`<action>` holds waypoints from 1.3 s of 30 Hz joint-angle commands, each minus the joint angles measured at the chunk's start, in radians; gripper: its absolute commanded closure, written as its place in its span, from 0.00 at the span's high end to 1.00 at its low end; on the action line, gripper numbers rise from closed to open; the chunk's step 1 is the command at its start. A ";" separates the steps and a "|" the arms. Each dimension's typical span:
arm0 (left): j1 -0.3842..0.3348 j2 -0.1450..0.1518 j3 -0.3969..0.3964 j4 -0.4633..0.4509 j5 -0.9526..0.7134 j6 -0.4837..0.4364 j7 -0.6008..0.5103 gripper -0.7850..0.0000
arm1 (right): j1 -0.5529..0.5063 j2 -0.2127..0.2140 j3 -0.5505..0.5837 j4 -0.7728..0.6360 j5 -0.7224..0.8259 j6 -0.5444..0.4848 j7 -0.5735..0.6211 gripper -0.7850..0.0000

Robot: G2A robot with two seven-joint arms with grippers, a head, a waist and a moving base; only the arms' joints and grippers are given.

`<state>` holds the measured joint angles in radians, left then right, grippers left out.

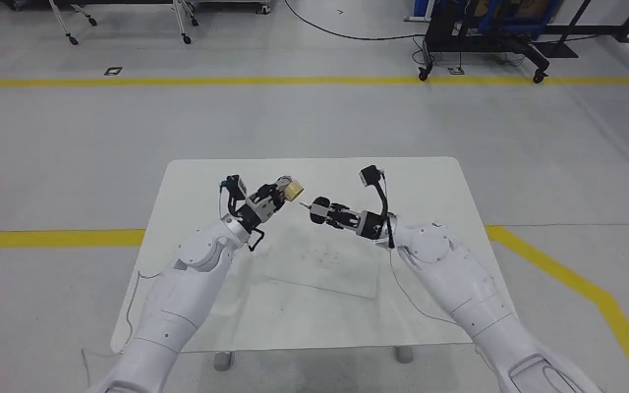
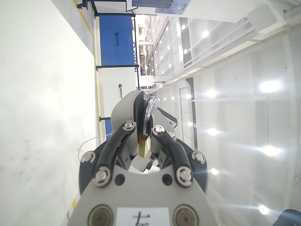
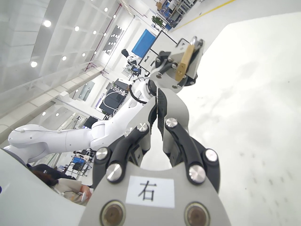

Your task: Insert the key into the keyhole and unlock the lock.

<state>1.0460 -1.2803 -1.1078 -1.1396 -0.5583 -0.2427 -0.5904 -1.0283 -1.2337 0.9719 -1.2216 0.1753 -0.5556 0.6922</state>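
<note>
A brass padlock (image 1: 286,188) with a steel shackle (image 2: 148,111) is held above the white table (image 1: 423,295), with my left gripper (image 1: 278,193) shut on it. In the left wrist view its brass body (image 2: 144,147) sits between the two fingers of that gripper (image 2: 147,104). My right gripper (image 1: 317,210) is level with the lock, just to its right and shut. A thin silvery key (image 1: 307,205) sticks out of it toward the lock, a small gap short of it. From the right wrist, the padlock (image 3: 184,61) shows just past the shut right gripper (image 3: 157,99); the key shows edge-on as a thin strip between the pads.
Both grippers hover over the table's far middle. A thin clear sheet (image 1: 329,267) lies flat on the table below them. Grey floor with yellow tape lines (image 1: 295,81) surrounds the table, and wheeled frames (image 1: 486,39) stand far behind.
</note>
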 commanded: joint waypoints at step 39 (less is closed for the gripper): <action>0.056 -0.006 -0.028 -0.102 0.170 -0.106 0.070 0.00 | 0.015 -0.029 0.004 0.045 0.026 0.027 -0.069 0.00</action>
<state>1.1013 -1.2867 -1.1345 -1.2399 -0.4009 -0.3449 -0.5274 -1.0129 -1.2625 0.9760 -1.1755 0.2059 -0.5306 0.6264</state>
